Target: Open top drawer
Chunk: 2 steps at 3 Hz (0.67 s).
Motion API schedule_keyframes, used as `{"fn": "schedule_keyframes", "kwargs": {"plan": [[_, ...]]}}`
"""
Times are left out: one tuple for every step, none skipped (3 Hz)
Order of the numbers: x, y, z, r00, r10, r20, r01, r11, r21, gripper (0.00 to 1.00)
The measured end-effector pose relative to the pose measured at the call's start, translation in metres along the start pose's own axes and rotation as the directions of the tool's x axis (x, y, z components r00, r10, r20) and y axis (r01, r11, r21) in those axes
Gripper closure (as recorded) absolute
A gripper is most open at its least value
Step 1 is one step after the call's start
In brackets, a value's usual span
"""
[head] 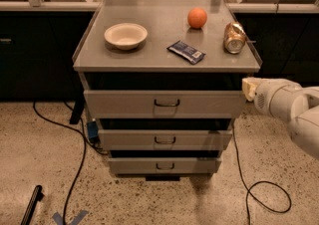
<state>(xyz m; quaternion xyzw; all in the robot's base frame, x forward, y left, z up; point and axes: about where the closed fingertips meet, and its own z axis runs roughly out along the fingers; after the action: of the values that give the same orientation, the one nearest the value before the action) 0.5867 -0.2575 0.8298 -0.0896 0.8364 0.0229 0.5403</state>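
Observation:
The top drawer (124, 103) is the widest grey metal front of three in a grey cabinet, with a small dark wire handle (167, 103) at its centre. It looks closed, with a dark gap above it. Two shorter drawer fronts (164, 140) sit below it. My gripper (247, 88) is at the end of the white arm coming in from the right edge. It sits by the right end of the top drawer front, well right of the handle.
On the cabinet top (149, 55) lie a cream bowl (125, 35), an orange (197, 18), a dark blue packet (186, 51) and a tipped can (234, 38). Black cables (75, 134) trail on the speckled floor at both sides. Dark counters stand behind.

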Motion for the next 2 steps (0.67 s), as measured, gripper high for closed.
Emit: {"fn": "schedule_keyframes", "kwargs": {"plan": [[0.001,-0.019,-0.002,1.000,0.024,0.009,-0.024,0.9994,0.025,1.00],[0.001,-0.041,0.010,0.998,0.064,0.027,-0.065,0.9972,0.036,1.00]]}}
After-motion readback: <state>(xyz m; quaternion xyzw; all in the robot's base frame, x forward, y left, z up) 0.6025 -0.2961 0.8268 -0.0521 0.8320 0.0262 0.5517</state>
